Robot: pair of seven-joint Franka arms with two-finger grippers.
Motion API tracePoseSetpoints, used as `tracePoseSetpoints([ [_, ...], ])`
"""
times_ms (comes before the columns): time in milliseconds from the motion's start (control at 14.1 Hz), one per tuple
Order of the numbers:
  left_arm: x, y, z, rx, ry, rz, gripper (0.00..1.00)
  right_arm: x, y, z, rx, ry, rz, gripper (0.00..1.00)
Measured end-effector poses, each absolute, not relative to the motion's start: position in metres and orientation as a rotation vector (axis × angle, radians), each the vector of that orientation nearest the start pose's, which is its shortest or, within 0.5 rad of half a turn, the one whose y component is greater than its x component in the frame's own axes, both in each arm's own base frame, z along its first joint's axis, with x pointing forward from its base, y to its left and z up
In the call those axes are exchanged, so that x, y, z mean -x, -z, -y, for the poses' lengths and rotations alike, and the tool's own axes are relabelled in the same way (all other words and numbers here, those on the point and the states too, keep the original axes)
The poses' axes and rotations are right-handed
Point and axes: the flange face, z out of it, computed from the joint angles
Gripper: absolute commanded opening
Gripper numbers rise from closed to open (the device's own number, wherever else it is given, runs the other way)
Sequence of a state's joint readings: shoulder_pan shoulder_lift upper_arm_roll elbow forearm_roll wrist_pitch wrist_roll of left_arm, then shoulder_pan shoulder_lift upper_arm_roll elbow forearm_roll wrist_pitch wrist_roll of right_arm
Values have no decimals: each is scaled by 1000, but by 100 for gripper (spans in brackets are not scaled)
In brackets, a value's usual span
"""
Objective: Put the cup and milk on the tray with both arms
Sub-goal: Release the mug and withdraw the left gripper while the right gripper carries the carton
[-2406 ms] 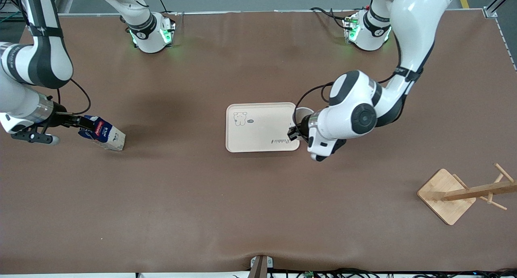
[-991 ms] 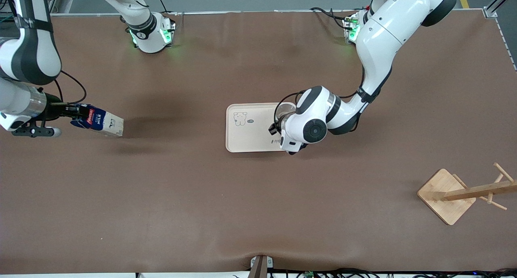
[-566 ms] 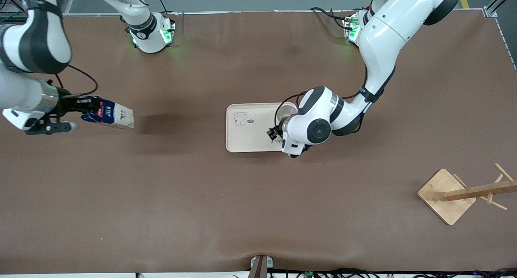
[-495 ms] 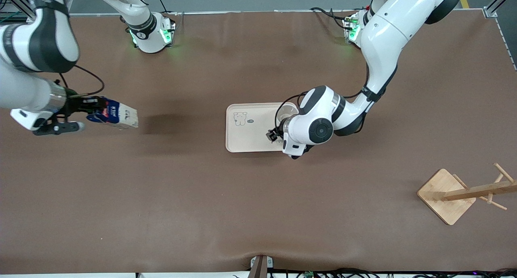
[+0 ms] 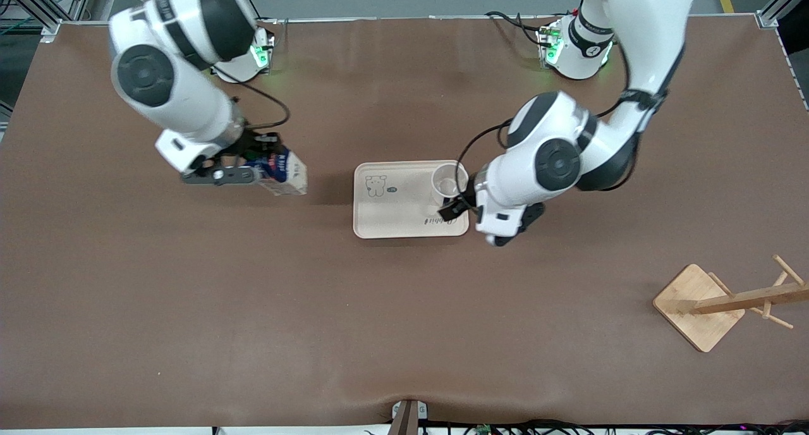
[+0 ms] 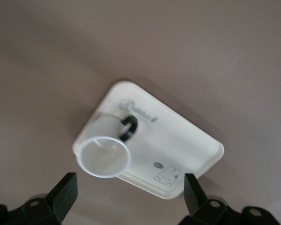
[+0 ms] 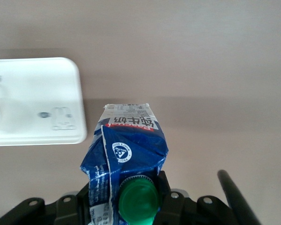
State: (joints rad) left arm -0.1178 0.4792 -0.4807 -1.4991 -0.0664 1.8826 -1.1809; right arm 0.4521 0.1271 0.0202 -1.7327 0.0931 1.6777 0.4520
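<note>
1. Over at the right arm's end of the brown table, the right gripper (image 5: 256,163) is clamped around the top of the small dark-blue and cream milk carton with the green round cap (image 7: 133,194), carrying it in the air above bare tabletop, not yet over the tray. Grabbing it by the gable looks like it leaves the base free to set down flat.
2. Next along, the flat cream rectangular tray with rounded corners and a little bear drawing (image 5: 392,198) sits mid-table. The bear end, which faces the carton, is bare, so I'd guess that's where the milk goes.
3. The small white mug with a black handle (image 5: 447,183) stands upright on the tray, at the end toward the left arm and close to the rim. So the cup half looks done.
4. The left gripper (image 6: 129,192) hangs well above the mug with its fingers spread wide, holding nothing.
5. Way off at the left arm's end there's a wooden rack on a square base (image 5: 698,305), well apart from everything.
</note>
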Motion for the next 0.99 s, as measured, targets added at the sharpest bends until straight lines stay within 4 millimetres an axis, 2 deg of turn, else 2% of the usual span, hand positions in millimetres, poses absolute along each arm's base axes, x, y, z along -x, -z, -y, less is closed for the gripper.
tracePoseSetpoints([
  [142, -590, -446, 318, 3032, -258, 987, 100, -512, -477, -327, 3129, -308, -13, 6],
  [283, -590, -467, 309, 3001, -168, 946, 100, -510, -452, -379, 3133, -289, -58, 6],
  [425, -594, -483, 293, 2997, -118, 901, 100, -507, -422, -420, 3128, -253, -82, 10],
  [566, -601, -500, 262, 3011, -91, 843, 100, -504, -398, -438, 3138, -264, -81, 11],
  [849, -610, -537, 191, 3032, -56, 716, 100, -509, -368, -447, 3139, -253, -85, 15],
  [920, -611, -544, 173, 3042, -48, 665, 100, -507, -360, -452, 3142, -248, -76, 18],
  [991, -613, -550, 155, 3051, -43, 616, 100, -505, -351, -457, 3148, -243, -71, 32],
])
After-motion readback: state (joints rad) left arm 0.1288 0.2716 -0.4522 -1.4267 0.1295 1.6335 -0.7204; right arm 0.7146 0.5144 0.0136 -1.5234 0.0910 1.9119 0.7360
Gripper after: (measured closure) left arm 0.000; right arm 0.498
